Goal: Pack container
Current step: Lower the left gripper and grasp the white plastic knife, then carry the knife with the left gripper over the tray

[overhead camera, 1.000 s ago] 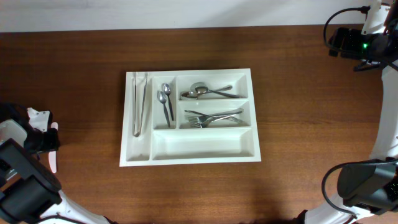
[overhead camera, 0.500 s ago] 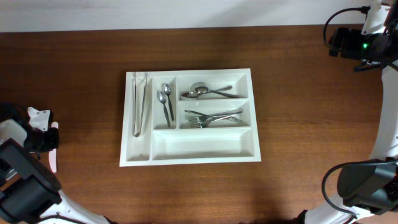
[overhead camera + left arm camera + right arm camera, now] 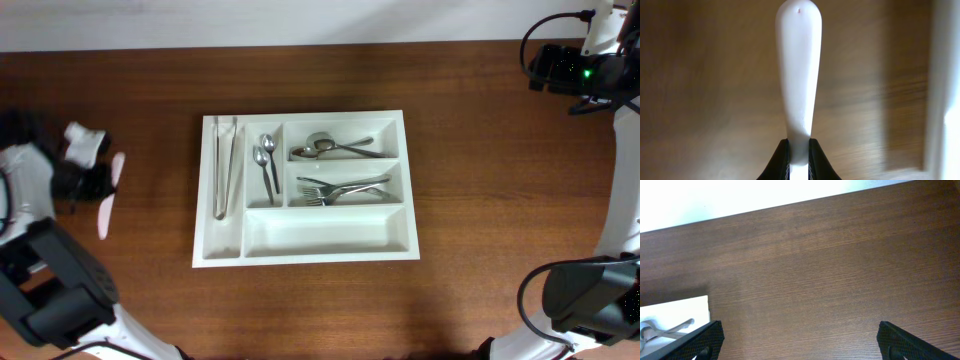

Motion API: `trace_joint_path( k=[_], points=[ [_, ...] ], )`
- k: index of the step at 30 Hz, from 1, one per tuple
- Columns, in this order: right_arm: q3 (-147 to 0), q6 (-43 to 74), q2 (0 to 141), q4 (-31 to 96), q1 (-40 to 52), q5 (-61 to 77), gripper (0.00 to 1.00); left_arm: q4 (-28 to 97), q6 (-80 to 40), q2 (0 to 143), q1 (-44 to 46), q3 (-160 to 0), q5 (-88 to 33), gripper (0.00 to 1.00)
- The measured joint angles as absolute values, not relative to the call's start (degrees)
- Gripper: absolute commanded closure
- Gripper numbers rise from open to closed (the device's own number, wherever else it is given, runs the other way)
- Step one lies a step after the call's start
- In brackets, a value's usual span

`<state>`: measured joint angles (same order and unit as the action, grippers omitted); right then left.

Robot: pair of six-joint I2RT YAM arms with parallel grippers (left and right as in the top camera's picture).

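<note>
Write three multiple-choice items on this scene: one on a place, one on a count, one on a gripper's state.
1. Where in the container do the tongs lie?
A. leftmost narrow compartment
B. bottom wide compartment
C. top right compartment

2. How many spoons lie in the second narrow compartment?
A. none
B. two
C. five

3. What is the left gripper doing?
A. standing wide open
B. gripping a fork
C. shut on a white utensil

Answers:
1 A: the tongs run along the tray's left strip.
2 B: two lie side by side.
3 C: the left wrist view shows the fingers clamped on its handle.
</note>
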<state>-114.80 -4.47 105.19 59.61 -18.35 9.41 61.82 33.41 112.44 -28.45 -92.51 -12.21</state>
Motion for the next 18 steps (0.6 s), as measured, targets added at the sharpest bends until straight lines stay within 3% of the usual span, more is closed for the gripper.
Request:
trace_joint_path(
  k=[12,18],
  points=[
    [-114.8,-4.47,105.19,59.61,-18.35,9.41,0.01,67.07,33.82,107.57,0.12,-95.37,-14.41,0.98],
    [-114.8,-4.49,105.19,59.61,-18.35,9.43,0.01,74.24,42.52,107.57,12.19,-95.37,-14.41,0.98]
  ],
)
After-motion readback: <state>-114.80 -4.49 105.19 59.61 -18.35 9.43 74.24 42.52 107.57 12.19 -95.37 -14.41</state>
